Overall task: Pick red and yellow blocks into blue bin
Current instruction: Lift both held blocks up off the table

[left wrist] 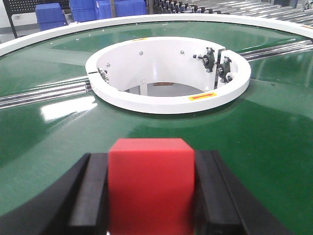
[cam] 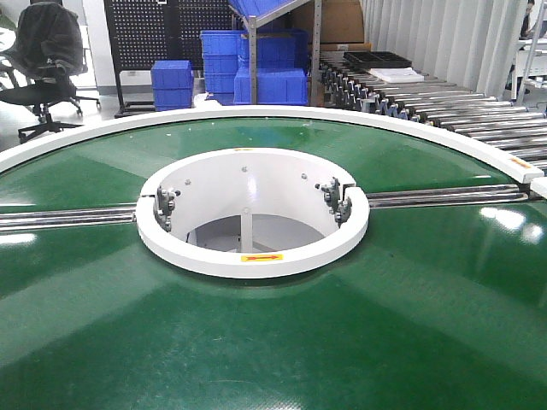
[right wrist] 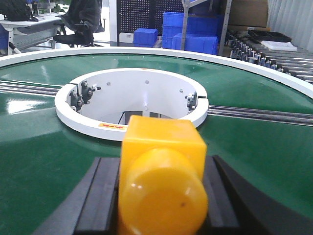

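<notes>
Short of the white ring (left wrist: pixel 161 104), biggest risk IMO: the only blue bins in view are in the background, past the ring, and a slip drops a pc onto the green belt (cam: pixel 359 342) or down the ring's open centre. L end effector (left wrist: pixel 151 161) clamps the red cube (left wrist: pixel 150 188), R end effector (right wrist: pixel 161 166) the yellow brick (right wrist: pixel 164 147), stud toward cam. Both wrists raised, roughly level, aimed at the ring.

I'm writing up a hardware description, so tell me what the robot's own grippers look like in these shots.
Only the jaws show, in the wrist views. The left gripper has two matte black jaws, flat-faced inside, flaring outward at the sides. The right gripper looks the same. No cables, markings or arm links are visible.
</notes>
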